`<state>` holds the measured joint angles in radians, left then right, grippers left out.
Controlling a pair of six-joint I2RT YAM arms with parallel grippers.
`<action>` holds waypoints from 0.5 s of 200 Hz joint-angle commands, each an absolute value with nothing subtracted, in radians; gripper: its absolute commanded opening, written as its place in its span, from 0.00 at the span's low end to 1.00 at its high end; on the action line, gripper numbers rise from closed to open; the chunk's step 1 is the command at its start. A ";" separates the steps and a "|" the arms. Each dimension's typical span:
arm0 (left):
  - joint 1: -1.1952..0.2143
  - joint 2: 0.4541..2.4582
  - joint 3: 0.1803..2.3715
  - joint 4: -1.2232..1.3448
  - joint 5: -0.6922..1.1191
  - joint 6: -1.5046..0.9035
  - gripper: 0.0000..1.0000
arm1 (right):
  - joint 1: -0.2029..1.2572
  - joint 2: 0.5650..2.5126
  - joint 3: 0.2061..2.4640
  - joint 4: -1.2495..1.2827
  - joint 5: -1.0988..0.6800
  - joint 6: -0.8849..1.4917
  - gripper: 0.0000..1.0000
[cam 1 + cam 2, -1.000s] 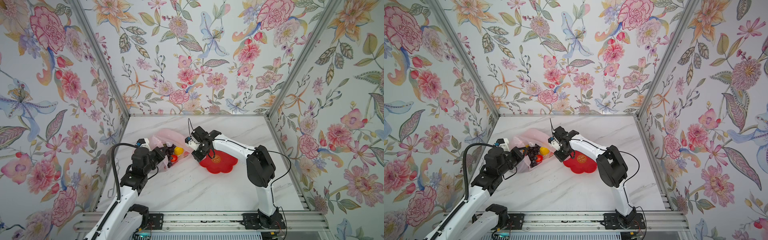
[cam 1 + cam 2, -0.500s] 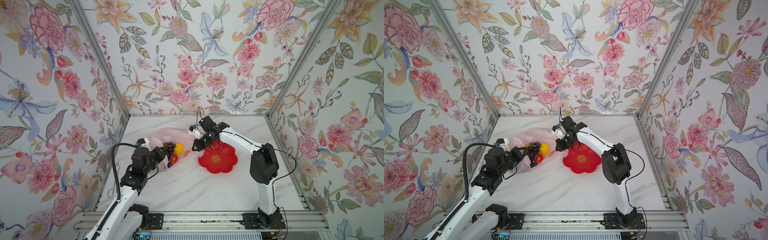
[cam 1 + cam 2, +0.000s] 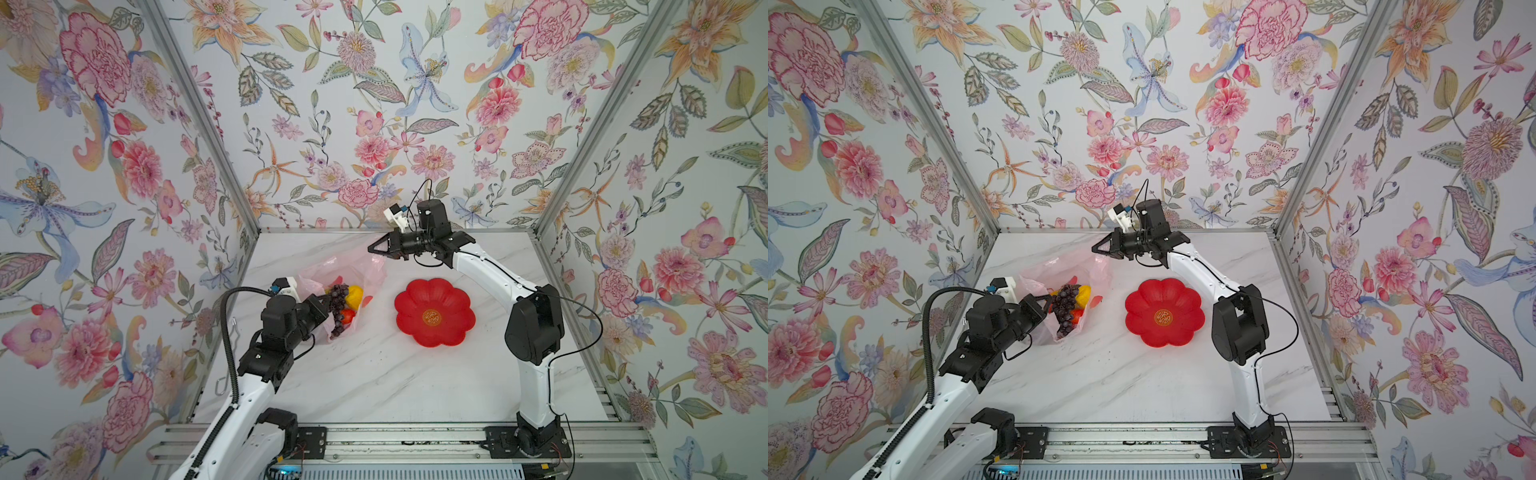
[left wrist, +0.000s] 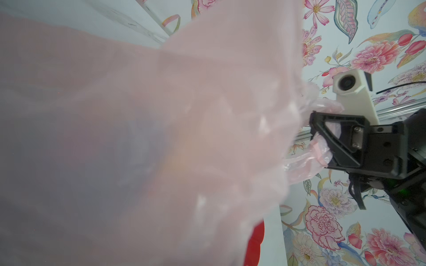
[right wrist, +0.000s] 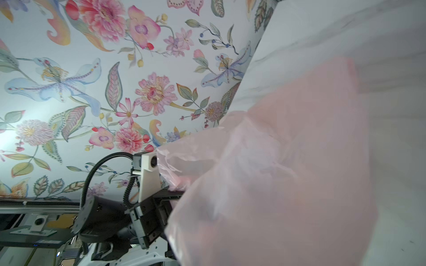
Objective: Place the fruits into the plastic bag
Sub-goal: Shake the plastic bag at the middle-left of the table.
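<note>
Pink bag (image 3: 347, 269) stretched between both hands on worktop (image 3: 395, 374), left hand (image 3: 325, 300) closed on its near edge, right hand (image 3: 372, 250) closed on its raised far edge, fruits (image 3: 345, 300) seen inside, red plate (image 3: 434, 318) beside it.

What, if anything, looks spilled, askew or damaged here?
Nothing stands out. The fruits sit together inside the plastic bag, which the left hand and right hand each pinch at an edge; the red plate lies flat beside it, with no fruit on it.

White links (image 3: 490, 270) and chunky black joints (image 3: 534, 328) on both arms; a ribbed black hose (image 3: 225, 332) loops off the left, a thin black cable (image 3: 601, 328) trails the right.
</note>
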<state>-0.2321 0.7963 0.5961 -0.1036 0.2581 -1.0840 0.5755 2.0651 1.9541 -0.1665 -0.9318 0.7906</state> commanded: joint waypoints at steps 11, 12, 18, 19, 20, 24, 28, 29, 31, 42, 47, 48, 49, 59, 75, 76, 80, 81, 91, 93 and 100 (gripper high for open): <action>-0.205 0.786 0.698 -0.164 0.258 -1.017 0.00 | 0.599 2.085 2.126 -0.078 -0.980 0.893 0.00; -0.204 0.786 0.701 -0.167 0.257 -1.015 0.00 | 0.600 2.087 2.131 -0.080 -0.979 0.893 0.00; -0.196 0.791 0.722 -0.182 0.256 -1.003 0.00 | 0.601 2.098 2.160 -0.086 -0.979 0.898 0.00; -0.195 0.793 0.725 -0.185 0.256 -1.003 0.00 | 0.601 2.100 2.164 -0.089 -0.980 0.897 0.00; -0.195 0.794 0.729 -0.187 0.256 -1.000 0.00 | 0.601 2.101 2.170 -0.089 -0.980 0.899 0.00; -0.189 0.799 0.744 -0.198 0.256 -0.991 0.00 | 0.601 2.108 2.190 -0.091 -0.980 0.904 0.00; -0.182 0.805 0.760 -0.207 0.256 -0.984 0.00 | 0.600 2.115 2.204 -0.091 -0.981 0.909 0.00; -0.181 0.808 0.764 -0.210 0.256 -0.982 0.00 | 0.600 2.117 2.209 -0.091 -0.982 0.910 0.00; -0.177 0.809 0.773 -0.216 0.256 -0.979 0.00 | 0.600 2.123 2.224 -0.090 -0.982 0.916 0.00; -0.156 0.830 0.823 -0.242 0.257 -0.957 0.00 | 0.598 2.146 2.278 -0.087 -0.982 0.934 0.00; -0.147 0.839 0.848 -0.252 0.259 -0.946 0.00 | 0.598 2.160 2.308 -0.086 -0.982 0.942 0.00; -0.146 0.841 0.854 -0.253 0.259 -0.944 0.00 | 0.598 2.163 2.314 -0.086 -0.981 0.945 0.00; -0.144 0.842 0.859 -0.256 0.259 -0.941 0.00 | 0.597 2.165 2.320 -0.087 -0.981 0.947 0.00; -0.127 0.864 0.914 -0.274 0.259 -0.918 0.00 | 0.594 2.193 2.377 -0.080 -0.979 0.970 0.00; -0.101 0.903 1.011 -0.302 0.257 -0.885 0.00 | 0.588 2.236 2.461 -0.058 -0.978 1.017 0.00; -0.100 0.906 1.017 -0.304 0.257 -0.883 0.00 | 0.587 2.239 2.465 -0.057 -0.978 1.019 0.00; -0.093 0.916 1.042 -0.311 0.256 -0.875 0.00 | 0.585 2.248 2.481 -0.051 -0.977 1.031 0.00; -0.092 0.918 1.048 -0.313 0.256 -0.874 0.00 | 0.585 2.251 2.486 -0.049 -0.977 1.033 0.00; -0.080 0.942 1.105 -0.325 0.256 -0.856 0.00 | 0.577 2.267 2.514 -0.036 -0.973 1.056 0.00; -0.077 0.947 1.117 -0.327 0.256 -0.853 0.00 | 0.576 2.269 2.519 -0.032 -0.973 1.061 0.00; -0.070 0.960 1.154 -0.336 0.255 -0.845 0.00 | 0.571 2.272 2.527 -0.022 -0.968 1.071 0.00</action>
